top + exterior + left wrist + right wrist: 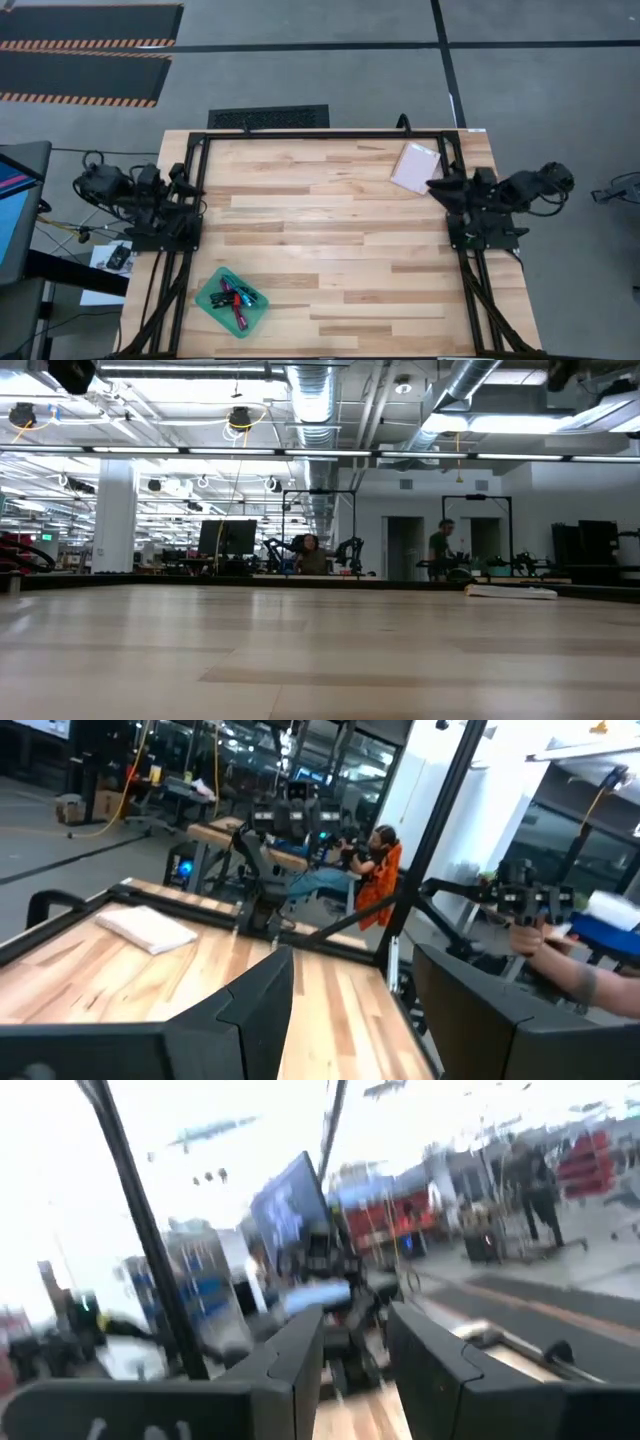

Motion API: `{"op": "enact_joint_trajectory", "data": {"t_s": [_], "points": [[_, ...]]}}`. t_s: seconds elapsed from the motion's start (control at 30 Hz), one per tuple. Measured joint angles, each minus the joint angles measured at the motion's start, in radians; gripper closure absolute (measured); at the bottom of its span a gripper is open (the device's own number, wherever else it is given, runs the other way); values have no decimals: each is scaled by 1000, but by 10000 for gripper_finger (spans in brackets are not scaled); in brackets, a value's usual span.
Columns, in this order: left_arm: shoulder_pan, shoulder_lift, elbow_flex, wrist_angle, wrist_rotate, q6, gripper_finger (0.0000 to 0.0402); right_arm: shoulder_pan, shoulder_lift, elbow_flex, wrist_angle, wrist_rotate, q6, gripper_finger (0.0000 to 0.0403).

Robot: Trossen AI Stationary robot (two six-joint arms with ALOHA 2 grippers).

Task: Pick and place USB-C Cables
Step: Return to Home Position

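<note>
My left gripper [350, 965] rests at the wooden table's [330, 240] nine o'clock edge, fingers about half open. My right gripper [355, 1320] is at three, its gap narrower. At seven, the green bin [256, 316] holds the USB-C Cables [236, 296].

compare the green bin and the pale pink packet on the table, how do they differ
Colour: the green bin is teal-green; the packet is pale pink-white.
Contents: the bin holds the USB-C cables; the packet lies flat with nothing on it.
Place: the bin sits on the side of the left gripper; the packet lies beside the right gripper.
Shared: both rest askew on the wooden table, ungripped.
</note>
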Motion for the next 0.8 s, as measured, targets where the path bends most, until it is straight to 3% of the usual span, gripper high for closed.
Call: {"op": "enact_joint_trajectory", "data": {"t_s": [0.17,0.3,0.63,0.8], "points": [[0,0,-82,-3,-74,-12,207,0,-240,-139,27,-2,0,268],[0,0,-146,53,-105,-46,207,-4,-237,-172,46,8,-45,268],[0,1,-421,463,131,-63,207,-4,-238,-169,-39,-11,-19,269],[0,1,-575,670,199,-64,207,-4,-239,-193,-74,-8,13,270]]}}
